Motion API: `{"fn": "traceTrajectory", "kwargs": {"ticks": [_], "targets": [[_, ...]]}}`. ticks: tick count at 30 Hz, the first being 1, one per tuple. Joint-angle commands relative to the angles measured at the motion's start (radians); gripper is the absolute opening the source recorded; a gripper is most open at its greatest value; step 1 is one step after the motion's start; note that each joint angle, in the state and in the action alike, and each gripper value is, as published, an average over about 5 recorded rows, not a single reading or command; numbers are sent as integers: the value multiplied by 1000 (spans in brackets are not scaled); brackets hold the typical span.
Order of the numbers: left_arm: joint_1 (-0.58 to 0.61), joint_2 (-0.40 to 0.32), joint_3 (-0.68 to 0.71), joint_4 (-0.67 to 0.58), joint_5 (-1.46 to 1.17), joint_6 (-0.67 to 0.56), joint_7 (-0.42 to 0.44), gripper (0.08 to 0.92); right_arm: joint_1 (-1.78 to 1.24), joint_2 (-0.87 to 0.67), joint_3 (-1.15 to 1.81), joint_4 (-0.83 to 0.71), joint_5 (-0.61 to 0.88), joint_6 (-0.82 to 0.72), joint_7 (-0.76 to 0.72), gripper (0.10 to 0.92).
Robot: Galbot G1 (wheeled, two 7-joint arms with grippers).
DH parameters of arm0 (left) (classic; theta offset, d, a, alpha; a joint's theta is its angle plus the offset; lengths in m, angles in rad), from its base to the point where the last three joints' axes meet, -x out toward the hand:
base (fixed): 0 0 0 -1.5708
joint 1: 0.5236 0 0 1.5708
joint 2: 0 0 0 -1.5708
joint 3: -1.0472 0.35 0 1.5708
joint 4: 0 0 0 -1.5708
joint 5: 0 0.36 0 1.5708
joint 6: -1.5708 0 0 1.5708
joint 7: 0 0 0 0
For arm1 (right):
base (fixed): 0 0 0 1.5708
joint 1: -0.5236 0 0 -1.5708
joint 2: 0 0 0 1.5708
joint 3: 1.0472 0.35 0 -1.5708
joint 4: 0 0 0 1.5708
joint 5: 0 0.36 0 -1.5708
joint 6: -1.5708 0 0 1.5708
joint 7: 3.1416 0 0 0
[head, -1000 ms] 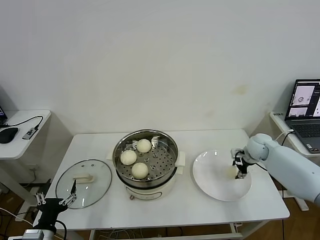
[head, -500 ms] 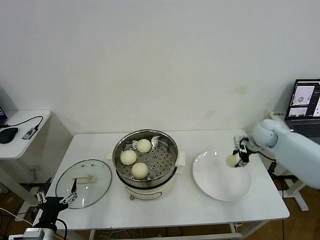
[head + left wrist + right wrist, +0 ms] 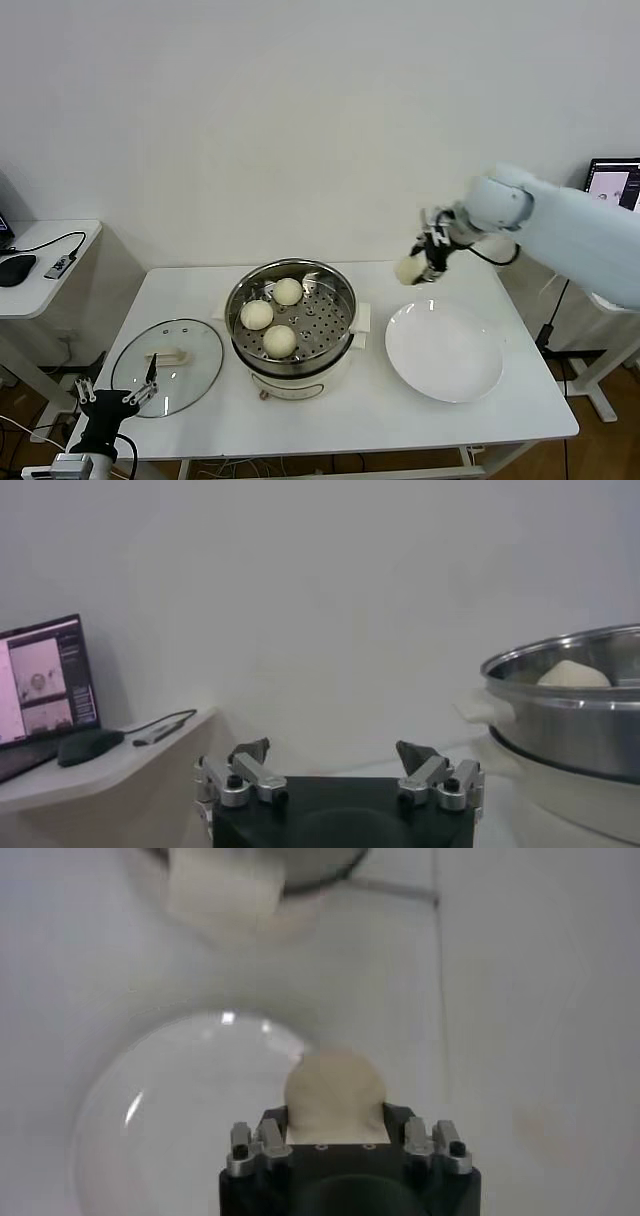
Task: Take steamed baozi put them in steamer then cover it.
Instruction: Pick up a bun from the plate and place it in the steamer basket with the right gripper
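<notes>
the fourth baozi (image 3: 409, 268) sits clamped between the jaws of the right gripper (image 3: 432, 256), lifted well clear of the white plate (image 3: 444, 350) below and just short of the steamer (image 3: 291, 318). in the right wrist view the bun (image 3: 334, 1097) bulges out past the jaws, round and smooth, gripped across its middle. it looks soft and light, a thing that dents under pressure and could tear or slip if squeezed unevenly, so a gentle hold on its widest part, as here, seems the safest; too firm a pinch would likely mark the dough. three more buns (image 3: 273, 316) lie on the perforated tray inside the pot, beyond the jaws toward the left arm, with bare tray beside them for this one. the cover (image 3: 167, 365) lies flat on the tabletop (image 3: 360, 420) past the steamer; glass and probably heavy, it is best taken by its cream bar handle. the left gripper (image 3: 111, 402) waits near that cover's edge, jaws wide apart and holding nothing.
</notes>
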Motion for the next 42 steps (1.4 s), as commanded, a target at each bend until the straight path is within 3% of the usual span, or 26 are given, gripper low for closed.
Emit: {"fn": "traceTrajectory", "kwargs": {"ticks": [1, 15, 28, 38, 42], "targets": [[0, -3, 4, -3, 20, -2, -1, 823, 160, 264, -145, 47, 375, -197, 160, 594], [-6, -38, 6, -8, 23, -7, -4, 823, -34, 472, -142, -112, 337, -212, 230, 602], [-7, -38, -3, -5, 27, -14, -4, 823, -91, 474, -171, -158, 199, -211, 216, 602], [-8, -39, -4, -4, 26, -16, -4, 823, -123, 468, -150, -160, 191, -210, 215, 605], [-8, -38, -5, -3, 23, -16, -3, 823, -106, 443, -131, -134, 186, -210, 209, 675]]}}
